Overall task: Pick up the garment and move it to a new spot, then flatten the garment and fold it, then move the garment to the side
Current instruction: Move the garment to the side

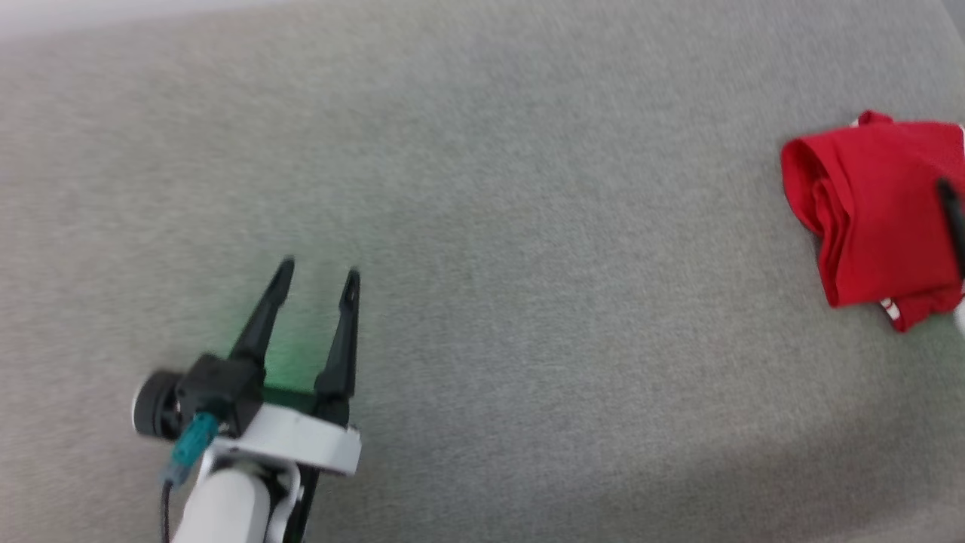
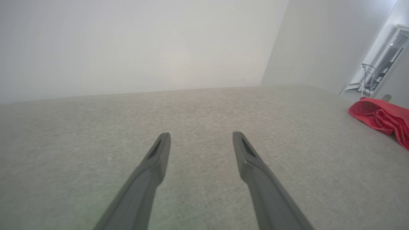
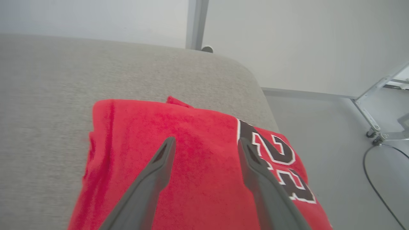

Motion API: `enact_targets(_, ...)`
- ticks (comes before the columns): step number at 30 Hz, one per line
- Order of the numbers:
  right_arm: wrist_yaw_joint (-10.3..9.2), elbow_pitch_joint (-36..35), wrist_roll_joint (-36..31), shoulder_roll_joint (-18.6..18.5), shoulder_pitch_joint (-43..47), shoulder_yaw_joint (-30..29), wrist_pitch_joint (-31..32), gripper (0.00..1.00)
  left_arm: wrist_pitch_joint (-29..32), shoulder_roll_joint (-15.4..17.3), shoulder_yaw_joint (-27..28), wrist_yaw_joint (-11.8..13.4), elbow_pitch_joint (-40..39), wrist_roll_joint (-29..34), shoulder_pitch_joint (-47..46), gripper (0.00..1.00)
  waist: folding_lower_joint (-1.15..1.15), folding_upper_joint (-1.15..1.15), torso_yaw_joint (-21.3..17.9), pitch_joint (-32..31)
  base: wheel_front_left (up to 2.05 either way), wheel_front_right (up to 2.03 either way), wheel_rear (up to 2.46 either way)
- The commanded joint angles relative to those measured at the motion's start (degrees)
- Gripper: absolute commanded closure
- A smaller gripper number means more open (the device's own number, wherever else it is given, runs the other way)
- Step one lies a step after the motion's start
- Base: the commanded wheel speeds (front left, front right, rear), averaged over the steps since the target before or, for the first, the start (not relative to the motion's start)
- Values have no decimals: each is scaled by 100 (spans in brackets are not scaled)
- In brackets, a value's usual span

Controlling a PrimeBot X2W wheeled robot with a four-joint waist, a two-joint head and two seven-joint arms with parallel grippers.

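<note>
**Item 1: the garment.** Red jersey, folded into a compact bundle. It is lying at the right-hand edge of the grey upholstered surface, close to that surface's rounded far corner. In the right wrist view the garment is showing a smooth red top layer. A black, white-outlined number 23 is sitting on the part that is reaching toward and apparently past the surface's edge, over the floor. In the head view stacked folds are showing along its inner side, and a strip of white-and-red trim is peeking out at its near corner. In the left wrist view it is appearing as a low red heap far off to the right.

**Item 2: right gripper.** It is positioned over the garment with its two dark fingers spread apart and gripping nothing. Whether the tips are touching the cloth cannot be told. One finger is showing at the right margin of the head view, across the garment.

**Item 3: left gripper.** It is hanging over bare grey fabric near the surface's near left area, well apart from the garment. Its jaws are released and empty, and the left wrist view is confirming the wide gap.

**Item 4: surroundings.** A metal frame on castors and a dark cable are lying on the floor beyond the corner.
</note>
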Motion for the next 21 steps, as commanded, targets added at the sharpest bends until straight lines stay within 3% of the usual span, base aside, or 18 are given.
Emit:
enact_targets(1, -10, -113, -85, 89, 191, -72, -22, 0, 2, -99, 113, -46, 45, -4, 207, 0, 0, 0, 518, -624, 0, 0, 0)
enact_targets(10, -10, -768, -628, 739, 1287, -923, -26, 0, 1, -569, 774, -287, 272, 62, 857, 0, 0, 0, 1012, -1276, 0, 0, 0)
enact_targets(21, -10, -1775, -1440, 1369, 2462, -1974, -27, 0, 1, -620, 1011, -390, 354, 137, 1221, 0, 0, 0, 1246, -1861, 0, 0, 0)
